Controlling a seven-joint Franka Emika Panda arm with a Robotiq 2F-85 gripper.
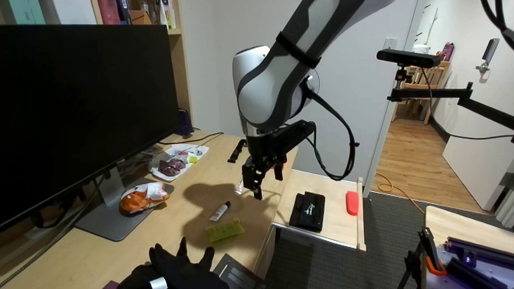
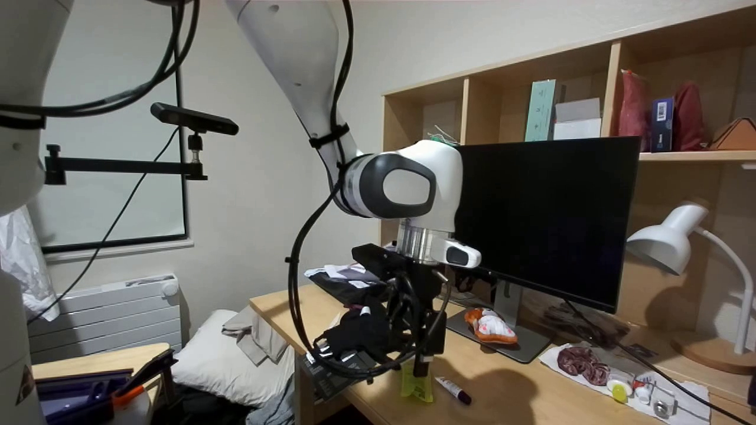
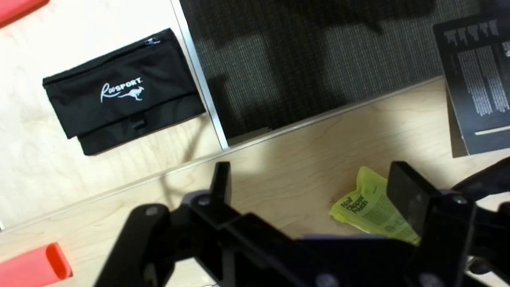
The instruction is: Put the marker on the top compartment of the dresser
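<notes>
In both exterior views the marker (image 1: 220, 211) lies on the bench (image 1: 174, 226), just beside the yellow pouch (image 1: 225, 231), its dark cap (image 2: 465, 398) at one end. The hand (image 3: 312, 175) hangs above the bench, fingers (image 3: 221, 181) spread wide in the wrist view, with hold of nothing. The marker is probably light, stiff and hard to break, but its pale barrel (image 2: 450, 387), likely smooth, may roll or slip if nudged. Mid-barrel looks the best place to pinch, fingers square across it and clear of the cap, before a lift to the open drawer (image 1: 361, 226).
</notes>
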